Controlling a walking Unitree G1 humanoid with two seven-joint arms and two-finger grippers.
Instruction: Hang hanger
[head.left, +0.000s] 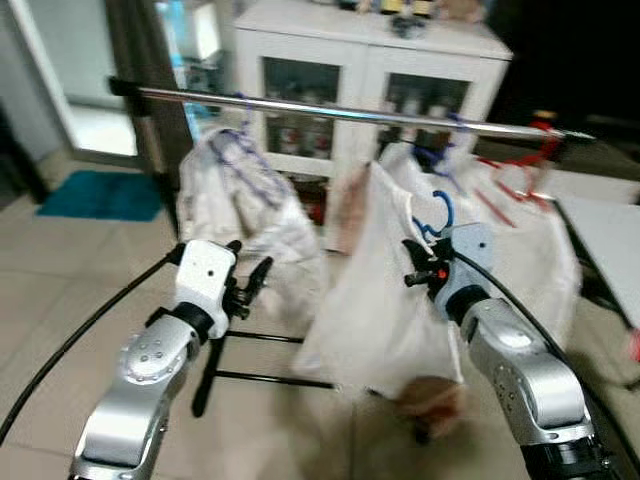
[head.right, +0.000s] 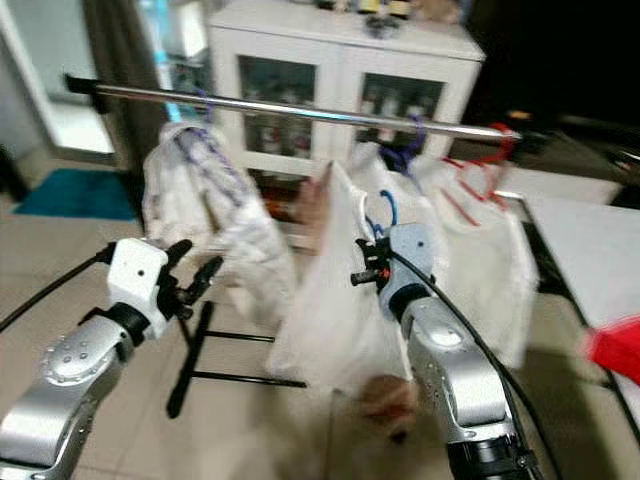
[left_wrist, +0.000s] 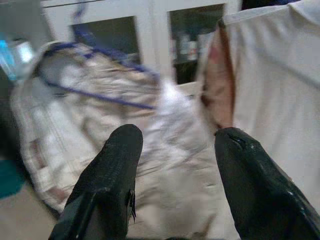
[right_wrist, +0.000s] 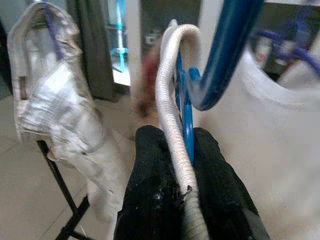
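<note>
My right gripper (right_wrist: 182, 150) is shut on a blue hanger (right_wrist: 225, 55) together with the white collar of the shirt (head.left: 380, 300) that hangs from it. The hanger's hook (head.left: 443, 212) stands well below the metal rail (head.left: 340, 108), in front of the clothes on it. My left gripper (left_wrist: 175, 150) is open and empty, raised at the left toward a pale patterned garment (head.left: 245, 205) on a purple hanger (left_wrist: 95, 85). A red hanger (head.left: 520, 165) with a white garment hangs at the rail's right end.
A white glass-door cabinet (head.left: 360, 80) stands behind the rail. The rack's black base bars (head.left: 260, 375) lie on the tiled floor. A teal mat (head.left: 100, 195) is at far left, a white table edge (head.left: 610, 240) at right.
</note>
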